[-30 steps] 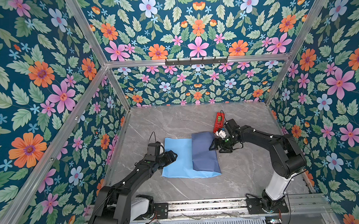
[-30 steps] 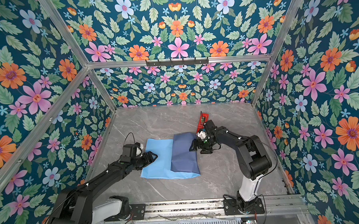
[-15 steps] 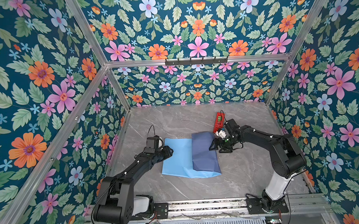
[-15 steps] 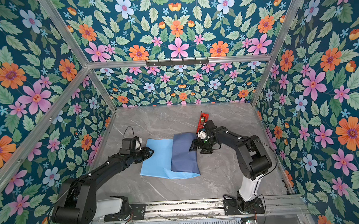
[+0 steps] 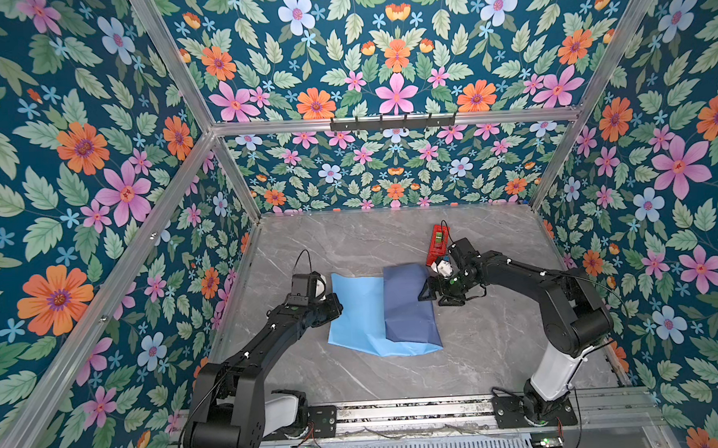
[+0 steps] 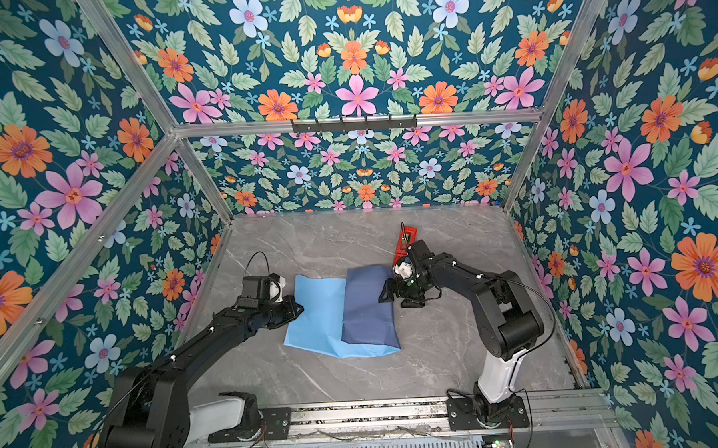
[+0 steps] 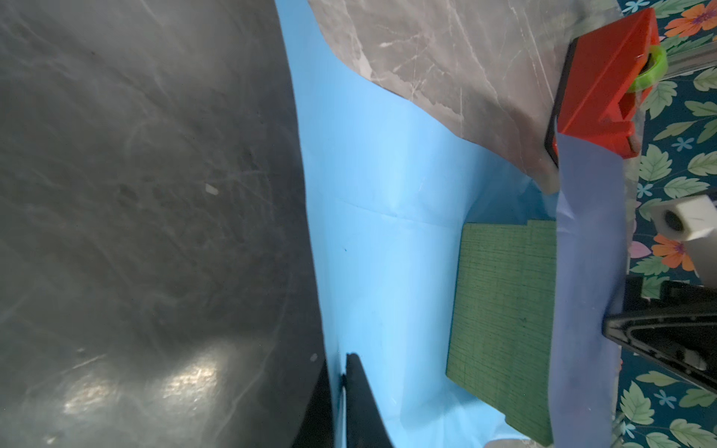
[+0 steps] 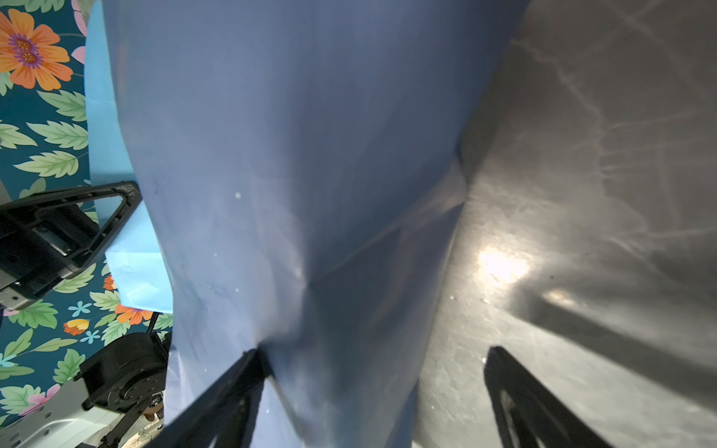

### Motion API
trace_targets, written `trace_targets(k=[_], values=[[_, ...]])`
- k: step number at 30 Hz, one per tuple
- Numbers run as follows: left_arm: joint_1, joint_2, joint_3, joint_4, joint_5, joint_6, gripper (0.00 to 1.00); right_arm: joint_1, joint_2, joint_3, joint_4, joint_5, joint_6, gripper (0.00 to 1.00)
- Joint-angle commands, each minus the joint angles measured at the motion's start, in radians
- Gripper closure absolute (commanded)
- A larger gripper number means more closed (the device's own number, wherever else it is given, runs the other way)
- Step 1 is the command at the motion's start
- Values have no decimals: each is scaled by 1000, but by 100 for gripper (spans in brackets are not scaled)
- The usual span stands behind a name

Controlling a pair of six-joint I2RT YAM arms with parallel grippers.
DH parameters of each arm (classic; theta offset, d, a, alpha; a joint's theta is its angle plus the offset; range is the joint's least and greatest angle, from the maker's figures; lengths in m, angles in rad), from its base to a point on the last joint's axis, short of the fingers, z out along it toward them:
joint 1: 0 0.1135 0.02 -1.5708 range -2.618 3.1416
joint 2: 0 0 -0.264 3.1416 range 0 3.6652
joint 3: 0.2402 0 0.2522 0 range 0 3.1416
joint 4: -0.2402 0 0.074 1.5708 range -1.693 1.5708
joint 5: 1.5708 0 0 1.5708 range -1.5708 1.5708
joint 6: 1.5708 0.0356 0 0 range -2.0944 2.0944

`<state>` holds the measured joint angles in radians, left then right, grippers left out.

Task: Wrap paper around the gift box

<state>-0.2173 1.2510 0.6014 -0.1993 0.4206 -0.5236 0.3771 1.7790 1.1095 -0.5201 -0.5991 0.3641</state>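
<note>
The paper [image 5: 357, 316] [image 6: 315, 318] lies light-blue side up, and its dark slate-blue flap [image 5: 409, 306] is folded over the gift box. Both top views hide the box. In the left wrist view the olive-green gift box [image 7: 504, 329] shows under the flap [image 7: 586, 271]. My left gripper [image 5: 336, 307] [image 6: 296, 309] [image 7: 345, 388] is shut on the paper's left edge. My right gripper [image 5: 435, 292] [image 6: 396, 298] [image 8: 372, 388] stands open at the box's right side. One of its fingers [image 8: 232, 388] rests on the flap; the other is over the table.
A red tape dispenser [image 5: 438, 242] [image 6: 406, 241] [image 7: 605, 85] stands just behind the right gripper, close to the box's far right corner. The grey marble table [image 5: 500, 343] is walled by floral panels on three sides. A metal rail runs along the front.
My left gripper's jaws have closed on the paper's left edge. The right arm and the folded flap have not moved.
</note>
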Motion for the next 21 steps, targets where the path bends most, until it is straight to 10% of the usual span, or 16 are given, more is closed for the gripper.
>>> trace_targets(k=[1,21], values=[[-23,-28,27,-28,4,13,98,2,8,-12,-74,167,-5,11],[-608,151,456,-392,-539,-44,100,2,9,-11,-74,164,-1,11]])
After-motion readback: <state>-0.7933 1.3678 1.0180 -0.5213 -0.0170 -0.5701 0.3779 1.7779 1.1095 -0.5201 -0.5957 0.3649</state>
